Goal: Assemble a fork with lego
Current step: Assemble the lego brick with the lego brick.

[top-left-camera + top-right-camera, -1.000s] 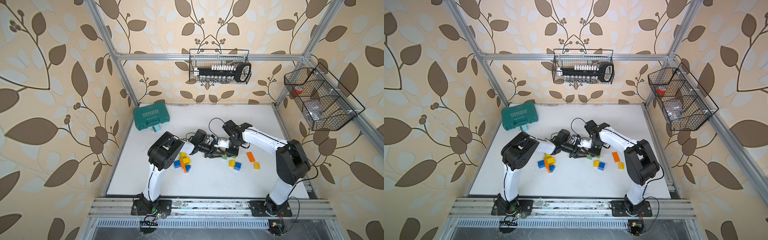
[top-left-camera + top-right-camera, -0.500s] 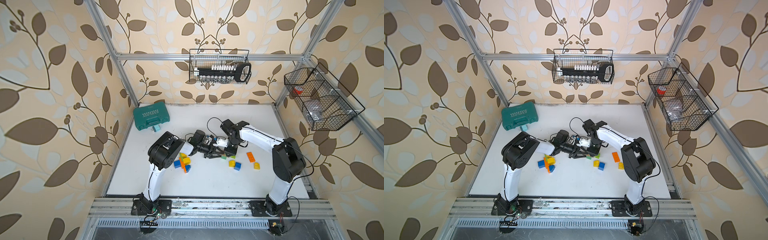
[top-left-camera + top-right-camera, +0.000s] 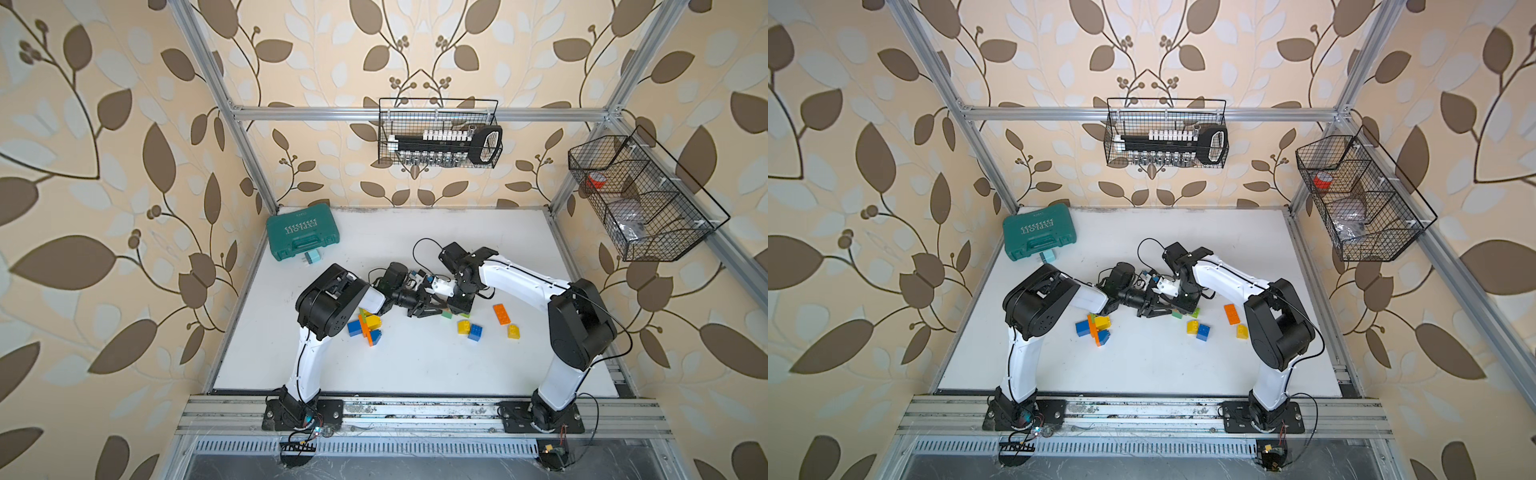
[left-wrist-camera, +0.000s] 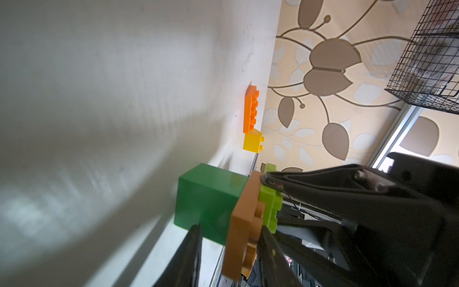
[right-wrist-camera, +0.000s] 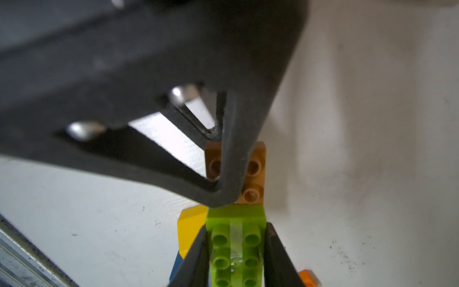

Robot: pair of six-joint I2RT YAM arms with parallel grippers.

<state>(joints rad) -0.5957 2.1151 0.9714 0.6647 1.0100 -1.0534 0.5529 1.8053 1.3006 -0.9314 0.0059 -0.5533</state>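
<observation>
Nearest me on the white counter [image 3: 415, 374], by my left arm, lies a loose clump of blue, orange and yellow bricks [image 3: 365, 326]. Off to the right sit a yellow-and-blue pair [image 3: 468, 329], touching each other, a small yellow brick [image 3: 513, 331] and, just beyond it, a long orange brick [image 3: 501, 313], all clear of my fingers.

Behind them, mid-counter, my two arms meet. My left fingers [image 4: 191, 253] are clenched across a dark green brick [image 4: 206, 196] and the brown plate [image 5: 253, 179] on it, with one finger lying over the plate's studs. My right fingers [image 5: 275, 253] pinch a lime green brick [image 5: 237, 218] by its long sides, against one end of that plate's studded face. I cannot tell whether the dark green brick touches the counter.

In the far left corner lies a teal case [image 3: 302, 237]. A back wire basket [image 3: 386, 124] and a side wire basket [image 3: 665, 232] hang on the walls.
</observation>
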